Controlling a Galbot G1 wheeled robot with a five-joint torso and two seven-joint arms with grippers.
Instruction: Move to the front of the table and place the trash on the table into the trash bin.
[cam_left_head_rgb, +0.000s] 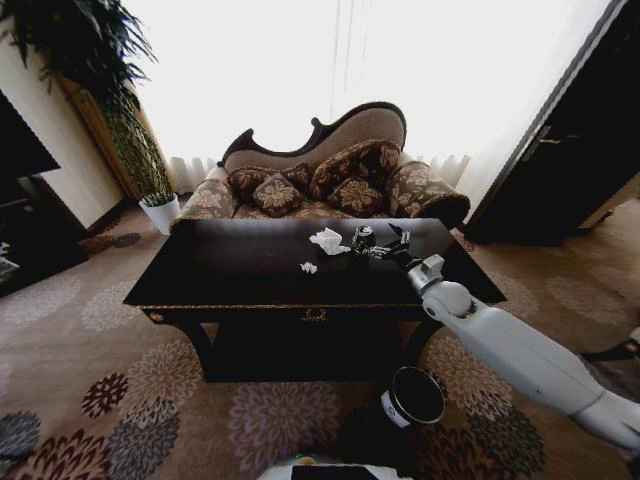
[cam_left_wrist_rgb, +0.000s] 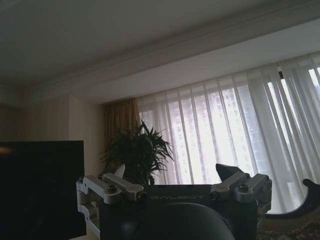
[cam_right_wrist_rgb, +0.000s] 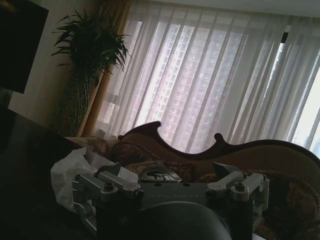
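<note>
The right gripper (cam_left_head_rgb: 398, 240), just right of frame centre in the head view, reaches over the worktop (cam_left_head_rgb: 240, 275) to the dark can (cam_left_head_rgb: 363, 238); its jaws stand apart just right of the can, holding nothing yet. The crumpled tissue (cam_left_head_rgb: 328, 240) and a small white scrap (cam_left_head_rgb: 309, 267) lie beside it. The black trash bin (cam_left_head_rgb: 412, 398) waits at lower right, so no litter looks binned yet.

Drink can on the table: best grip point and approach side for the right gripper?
Probably the can's side wall, approached from the robot's side. It seems to stand upright with its top showing, so its round sides are free. The tissue lies close on its left and the right gripper sits just beside it.
</note>
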